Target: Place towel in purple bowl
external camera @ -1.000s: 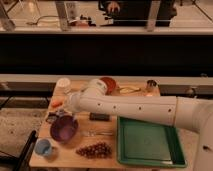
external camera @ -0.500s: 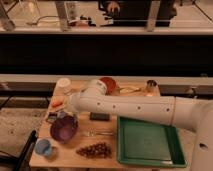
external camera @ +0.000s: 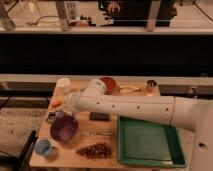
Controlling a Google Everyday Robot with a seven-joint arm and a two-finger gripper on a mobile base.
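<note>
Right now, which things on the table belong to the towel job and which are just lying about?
Job: purple bowl; gripper, high over the bowl's far rim; the towel I cannot make out.
Lying about: blue cup, grapes, green tray, red bowl, white cup, dark block.

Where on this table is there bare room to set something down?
The green tray is bare. A small gap lies between blue cup and grapes. Crowded around the purple bowl, where the gripper hangs over its back rim.
</note>
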